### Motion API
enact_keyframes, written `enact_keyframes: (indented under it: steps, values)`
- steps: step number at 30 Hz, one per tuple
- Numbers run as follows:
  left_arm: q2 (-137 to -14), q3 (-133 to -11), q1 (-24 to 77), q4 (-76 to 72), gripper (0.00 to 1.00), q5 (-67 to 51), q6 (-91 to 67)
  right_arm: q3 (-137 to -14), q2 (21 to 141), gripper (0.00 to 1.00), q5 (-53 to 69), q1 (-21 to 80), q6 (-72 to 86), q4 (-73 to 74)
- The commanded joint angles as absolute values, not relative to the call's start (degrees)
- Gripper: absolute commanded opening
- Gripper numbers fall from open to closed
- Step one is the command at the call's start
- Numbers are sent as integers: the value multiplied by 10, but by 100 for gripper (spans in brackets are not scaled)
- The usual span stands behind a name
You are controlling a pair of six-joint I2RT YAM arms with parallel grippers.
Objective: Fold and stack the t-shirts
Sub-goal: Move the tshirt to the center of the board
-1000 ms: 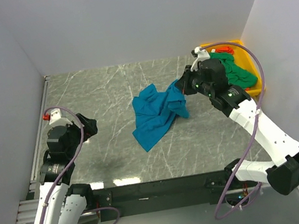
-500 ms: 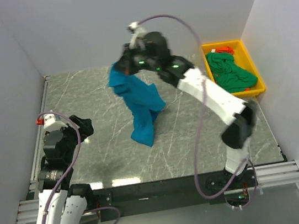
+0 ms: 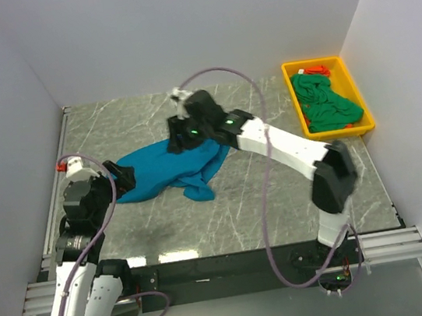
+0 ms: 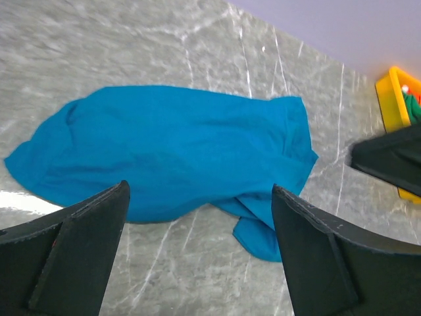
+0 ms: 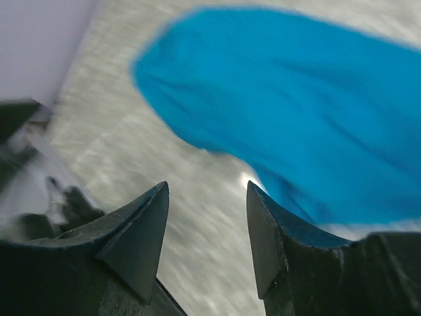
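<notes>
Marbled grey table (image 3: 293, 186), pale walls (image 3: 177, 29); teal-blue shirt (image 3: 159, 177) sprawled, seemingly unfolded.

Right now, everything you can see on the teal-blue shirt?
The teal-blue t-shirt is soft plain cloth, lying unfolded and rumpled on the grey marble-look table. It is spread left to right, with bunched folds and a loose flap at its near right end. The right gripper is open over its far edge, gripping nothing.
</notes>
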State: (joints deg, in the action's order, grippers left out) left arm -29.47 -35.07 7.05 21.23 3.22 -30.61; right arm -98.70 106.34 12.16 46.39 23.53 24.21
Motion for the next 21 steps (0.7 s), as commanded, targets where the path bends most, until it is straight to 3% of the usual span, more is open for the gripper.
enact_keyframes:
  steps: [1,6,12,21]
  values:
    - [-336,-350,69,173,95,-31,-290,-860,930,58,83,411,227,178]
    - [-409,-362,76,177,96,-83,-286,-661,831,56,100,379,205,131]
    - [-462,-365,98,188,96,-73,-300,-528,809,56,137,378,186,36]
    - [-455,-366,98,201,96,-4,-300,-532,909,58,189,412,147,-20]
